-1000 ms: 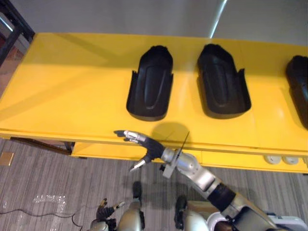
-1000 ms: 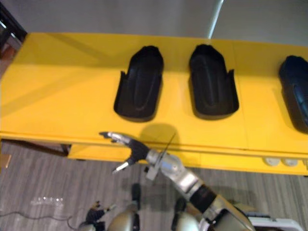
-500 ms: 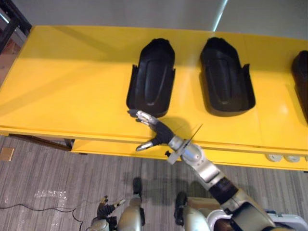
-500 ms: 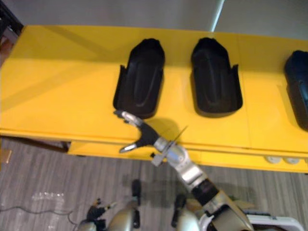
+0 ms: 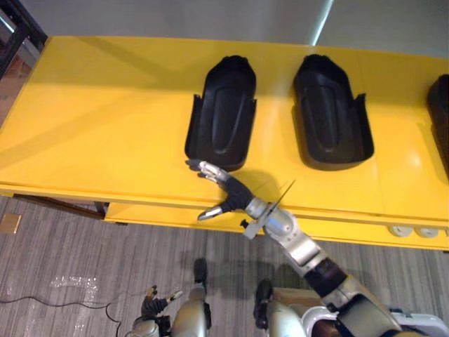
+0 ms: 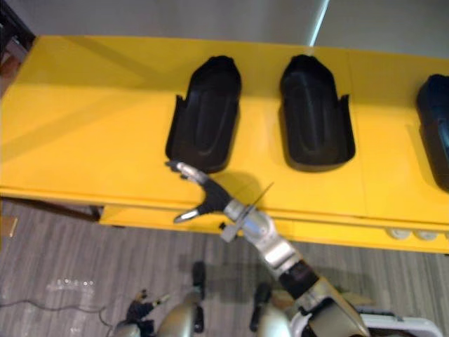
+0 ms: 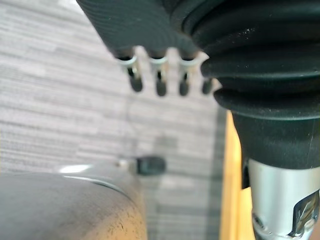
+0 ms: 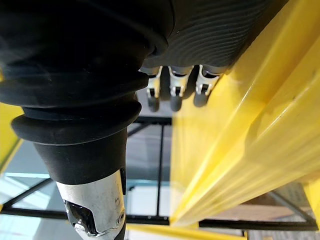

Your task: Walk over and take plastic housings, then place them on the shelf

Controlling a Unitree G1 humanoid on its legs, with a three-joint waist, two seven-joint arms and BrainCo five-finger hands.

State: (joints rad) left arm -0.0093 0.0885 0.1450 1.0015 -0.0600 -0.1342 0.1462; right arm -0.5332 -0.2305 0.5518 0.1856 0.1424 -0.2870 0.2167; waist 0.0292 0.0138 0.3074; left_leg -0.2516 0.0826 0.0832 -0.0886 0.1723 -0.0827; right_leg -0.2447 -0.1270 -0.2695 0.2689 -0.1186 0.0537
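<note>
Reach step: my right hand (image 5: 227, 194), fingers apart and empty, is just beside the leftmost black plastic housing (image 5: 221, 116) on the yellow worktop (image 5: 98, 126). Next I judge: close fingers on its near rim.

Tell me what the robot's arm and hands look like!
The right arm is shiny silver-grey, built from rounded pieces, with one black section. The right hand wears a dark ribbed cover over its back and wrist; its fingers are silver with dark tips. The left hand looks the same.
</note>
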